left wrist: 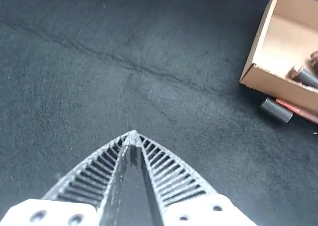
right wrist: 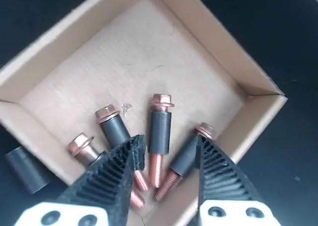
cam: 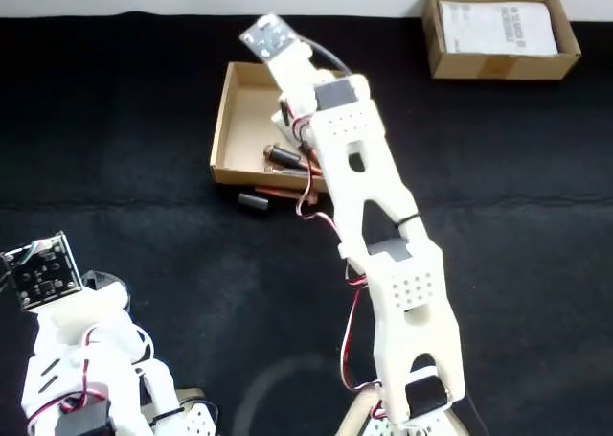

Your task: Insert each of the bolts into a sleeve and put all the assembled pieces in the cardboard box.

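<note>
The black-fingered right gripper (right wrist: 170, 142) hangs spread open over the brown cardboard box (right wrist: 129, 57), four sleeved copper bolts (right wrist: 160, 129) lying just beneath it. The white left gripper (left wrist: 133, 138), closed and empty, sits well apart from a grey sleeve (left wrist: 275, 110) outside the box.

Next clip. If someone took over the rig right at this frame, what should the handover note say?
Left gripper: shut and empty, above the bare table, off to one side of the box.
Right gripper: open and empty, above the cardboard box.
Done: four bolts in sleeves lie in the box.
To do: one loose sleeve and one bolt lie on the table just outside the box wall. They look side by side rather than joined. Join them and put the piece in the box.
</note>
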